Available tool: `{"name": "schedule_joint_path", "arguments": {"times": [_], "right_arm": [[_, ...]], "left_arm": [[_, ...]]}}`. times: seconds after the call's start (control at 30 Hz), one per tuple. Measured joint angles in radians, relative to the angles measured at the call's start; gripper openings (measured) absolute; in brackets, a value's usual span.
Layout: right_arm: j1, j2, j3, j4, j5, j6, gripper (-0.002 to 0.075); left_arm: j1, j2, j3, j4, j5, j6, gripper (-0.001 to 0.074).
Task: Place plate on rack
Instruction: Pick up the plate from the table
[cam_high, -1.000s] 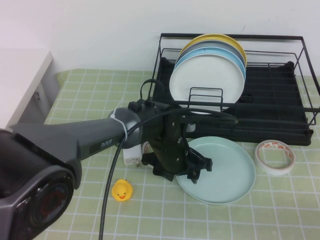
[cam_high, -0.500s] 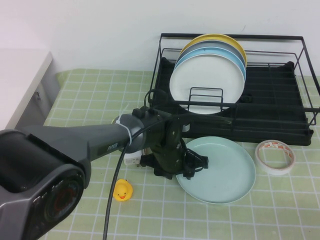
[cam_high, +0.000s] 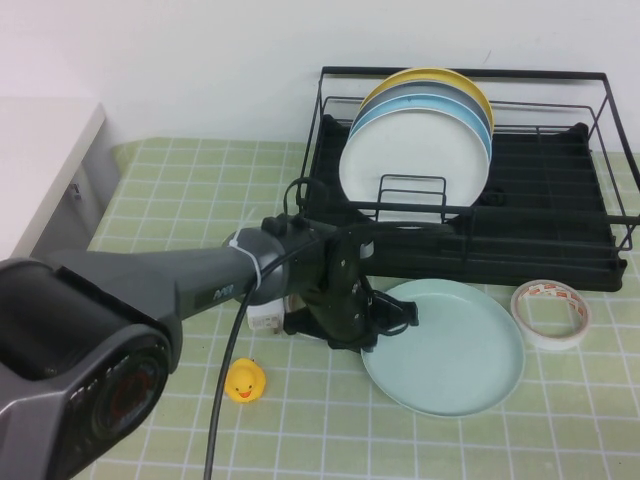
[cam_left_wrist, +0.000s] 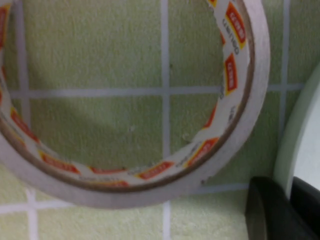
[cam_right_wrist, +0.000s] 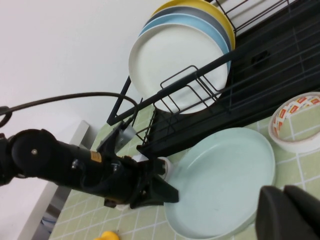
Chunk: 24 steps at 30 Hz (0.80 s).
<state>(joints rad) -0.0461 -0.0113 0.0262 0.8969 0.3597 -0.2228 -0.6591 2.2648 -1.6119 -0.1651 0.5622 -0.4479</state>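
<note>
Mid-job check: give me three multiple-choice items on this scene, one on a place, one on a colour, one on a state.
1. Where is the left claw?
A at the plate's left rim
B inside the rack
C raised above the rack

2. What colour is the front plate in the rack?
A yellow
B white
C mint

3. What state is the mint plate in?
A standing in the rack
B lying on the table
C held high in the air

Answers:
1 A: the high view shows the claw at that rim.
2 B: the white plate faces front.
3 B: it lies before the rack.

The right claw shows only in its own wrist view, above the table.
</note>
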Motion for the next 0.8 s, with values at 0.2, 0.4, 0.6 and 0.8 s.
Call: {"name": "schedule_joint_path", "arguments": {"times": [0.2, 0.4, 0.6, 0.8], "right_arm": [[0.0, 0.0, 0.0, 0.019, 0.0, 0.0, 0.0011], [0.0, 0.0, 0.0, 0.035, 0.039, 0.0, 0.0011], [0.0, 0.0, 0.0, 0.085, 0.104, 0.029, 0.0013], [0.0, 0.057, -0.093, 0.085, 0.128, 0.023, 0.01]], "left_arm": [[0.057, 0.001, 0.0, -0.301, 0.101, 0.224, 0.0004], [0.124, -0.005, 0.01, -0.528, 0.128, 0.487, 0.0002], [0.136, -0.097, 0.103, -0.698, 0.097, 0.747, 0.0002], [0.136, -0.251, 0.292, -0.954, 0.042, 1.018, 0.0002]]}}
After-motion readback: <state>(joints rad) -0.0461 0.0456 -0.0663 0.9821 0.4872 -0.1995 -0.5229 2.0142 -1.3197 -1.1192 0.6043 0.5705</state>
